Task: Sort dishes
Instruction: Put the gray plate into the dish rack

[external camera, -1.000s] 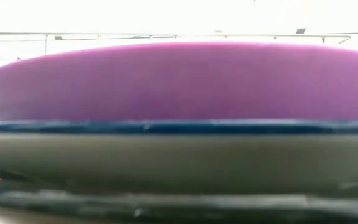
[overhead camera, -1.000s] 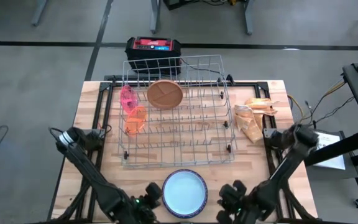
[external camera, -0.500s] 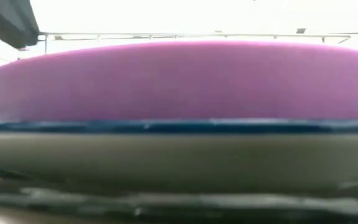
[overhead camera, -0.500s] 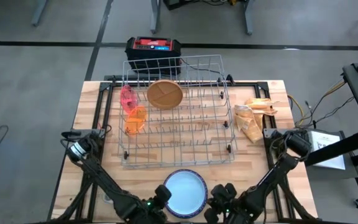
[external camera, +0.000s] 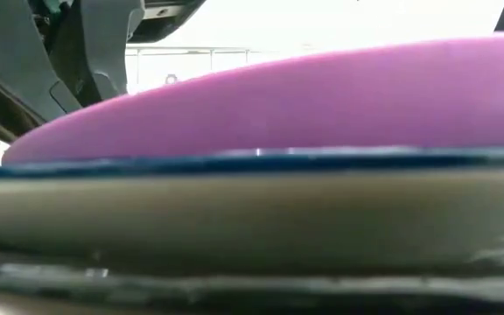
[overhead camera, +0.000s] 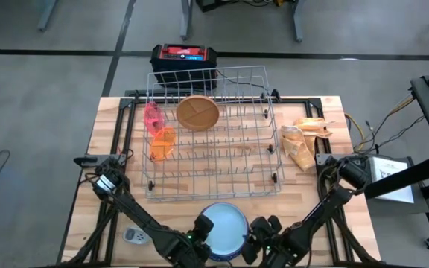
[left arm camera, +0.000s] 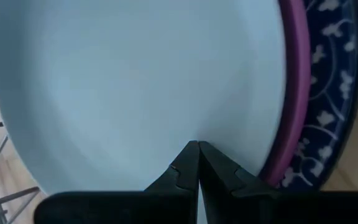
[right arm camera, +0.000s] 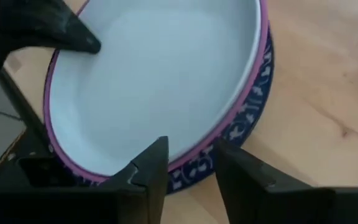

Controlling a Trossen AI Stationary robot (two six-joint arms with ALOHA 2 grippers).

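Wire rack across the worktop centre, holding brown plate, pink cup and orange cup. Plate stack at bottom centre. Left pincer together over its white top; right pincer apart at its rim.

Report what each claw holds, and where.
Nothing looks gripped: the left claw, shut, rests on the white plate; the right claw is open astride its purple rim.
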